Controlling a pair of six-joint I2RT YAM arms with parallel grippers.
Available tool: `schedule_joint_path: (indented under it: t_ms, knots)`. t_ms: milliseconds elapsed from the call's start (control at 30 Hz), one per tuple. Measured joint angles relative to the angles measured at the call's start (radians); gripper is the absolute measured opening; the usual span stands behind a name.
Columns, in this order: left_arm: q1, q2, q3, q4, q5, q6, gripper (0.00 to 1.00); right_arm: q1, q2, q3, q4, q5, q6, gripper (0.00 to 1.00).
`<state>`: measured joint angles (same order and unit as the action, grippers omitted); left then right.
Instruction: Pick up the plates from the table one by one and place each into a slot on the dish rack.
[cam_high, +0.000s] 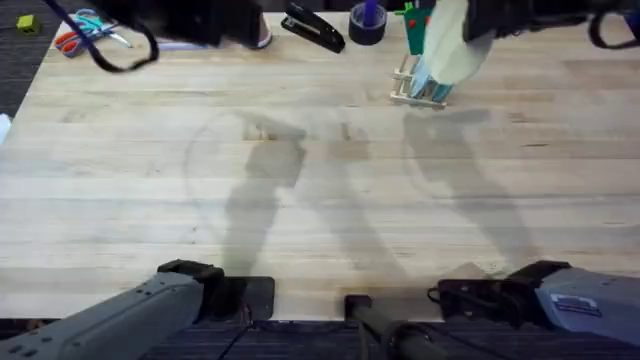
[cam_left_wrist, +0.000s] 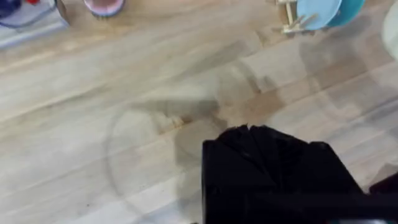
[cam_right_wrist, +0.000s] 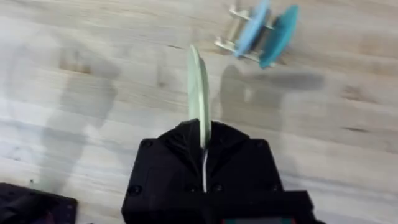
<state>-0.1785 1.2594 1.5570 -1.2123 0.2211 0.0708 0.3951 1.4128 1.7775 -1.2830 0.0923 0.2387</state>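
One cream plate (cam_right_wrist: 198, 93), held edge-on in the right claw (cam_right_wrist: 204, 146), is best kept upright and lowered into a free slot of the dish rack (cam_right_wrist: 239, 45) beside the two blue plates (cam_right_wrist: 267, 34); the left claw is shut and empty.

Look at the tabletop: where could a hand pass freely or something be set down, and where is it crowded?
The wide middle of the table is bare, from the arm bases up to the far row. The far edge is crowded: scissors, stapler, tape roll, and the dish rack holding blue plates. The right gripper holds the cream plate above the table near the rack.
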Motion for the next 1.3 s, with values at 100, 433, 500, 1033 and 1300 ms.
schedule_joint_path:
  t_ms: [100,433,500,1033,1300]
  knots:
    - [-0.03,-0.011,-0.058,0.015,-0.011,-0.017,0.043,0.0,-0.011,0.0,-0.029,0.041,0.008,0.03]
    - [-0.066,-0.008,-0.105,0.054,-0.024,-0.038,0.276,0.0,-0.016,0.002,-0.062,0.128,0.046,0.03]
    - [-0.066,-0.009,-0.105,0.054,-0.028,-0.039,0.573,0.0,-0.016,0.002,-0.063,0.136,0.049,0.03]
    - [-0.066,-0.009,-0.105,0.056,-0.031,-0.045,0.994,0.0,-0.029,0.002,-0.104,0.148,0.121,0.028]
    - [-0.066,-0.009,-0.105,0.056,-0.031,-0.045,0.994,0.0,-0.035,0.003,-0.101,0.212,0.298,0.028]
